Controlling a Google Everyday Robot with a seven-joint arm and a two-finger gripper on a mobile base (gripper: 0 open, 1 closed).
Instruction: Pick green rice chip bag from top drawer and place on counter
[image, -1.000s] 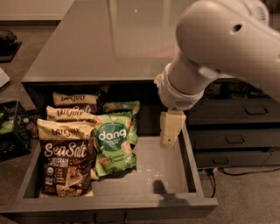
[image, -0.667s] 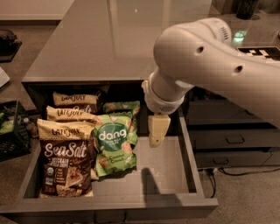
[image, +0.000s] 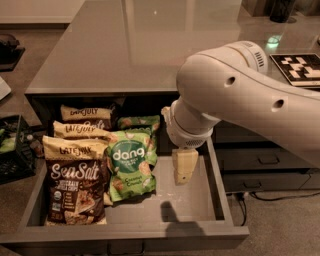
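The top drawer (image: 125, 234) stood pulled out below the glossy grey counter surface (image: 130, 45). The green rice chip bag (image: 131, 165), marked "dang" on a dark teal circle, lay face up on the drawer floor left of centre. Its left edge touched the front brown Sea Salt bag (image: 75, 186). A second green bag (image: 141, 123) sat just behind it, partly covered by its top edge. Two more brown Late July bags (image: 82, 131) were stacked toward the back left corner, each overlapping the one in front.

The white arm (image: 240, 95) reached in from the right, across the drawer's right half. Its cream claw (image: 184, 166) pointed downward over the bare floor, just right of the dang bag and apart from it. It held nothing. I could not tell whether the claw was spread or pressed together. Its dark shadow (image: 168, 210) fell on the pale floor near the front wall.

A black-and-white patterned marker (image: 299, 68) lay on the counter surface at the far right. Darker drawers with bar handles (image: 270, 161) sat to the right of the open one.
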